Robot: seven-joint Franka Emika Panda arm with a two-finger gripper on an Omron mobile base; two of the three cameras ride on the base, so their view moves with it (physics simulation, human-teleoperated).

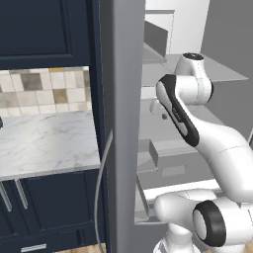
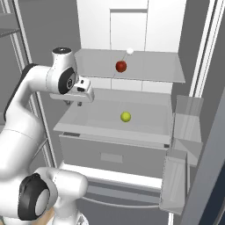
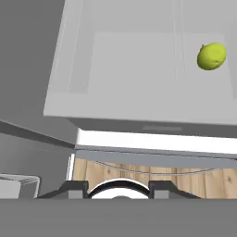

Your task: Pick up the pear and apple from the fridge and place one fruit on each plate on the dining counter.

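Observation:
The fridge [image 2: 127,26] stands open in front of me. A red apple [image 2: 121,66] rests on its upper glass shelf. On the shelf below lies the yellow-green pear [image 2: 125,116], which the hand view shows at its upper right [image 3: 212,56]. My gripper [image 2: 75,103] hangs at the left front edge of the lower shelf, well left of the pear and apart from it. It is open [image 3: 121,190], fingertips [image 3: 76,187] wide apart with nothing between them. The plates and the dining counter are out of view.
The pale grey fridge door [image 1: 123,123] stands edge-on at my left, and door bins [image 2: 184,132] line the right. A grey drawer front [image 2: 114,154] sits under the lower shelf. A small white ball [image 2: 130,51] lies behind the apple. A marble wall counter [image 1: 49,143] lies further left.

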